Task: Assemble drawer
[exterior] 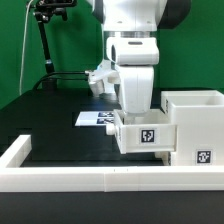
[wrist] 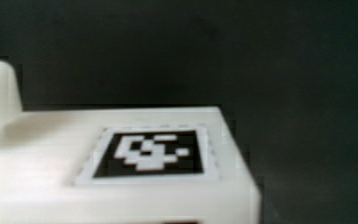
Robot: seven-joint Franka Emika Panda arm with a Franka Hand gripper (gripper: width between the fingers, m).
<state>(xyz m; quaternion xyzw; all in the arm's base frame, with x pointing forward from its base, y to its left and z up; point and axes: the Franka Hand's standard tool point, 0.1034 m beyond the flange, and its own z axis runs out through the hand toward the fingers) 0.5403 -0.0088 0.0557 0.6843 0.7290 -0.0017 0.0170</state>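
A white drawer part (exterior: 148, 136) with a black marker tag sits against the exterior view's left side of the larger white drawer box (exterior: 192, 120). My gripper (exterior: 135, 112) comes straight down onto this part, and its fingertips are hidden behind it. In the wrist view the same part (wrist: 87, 190) fills the lower half very close up, its tag (wrist: 153, 152) facing the camera. No finger shows clearly there, so I cannot tell whether the jaws are open or closed on it.
A long white rail (exterior: 90, 176) runs along the front of the dark table and turns back at the exterior view's left (exterior: 15, 150). The marker board (exterior: 97, 118) lies to the left of the arm in the exterior view. A black stand (exterior: 45, 45) rises at the back left.
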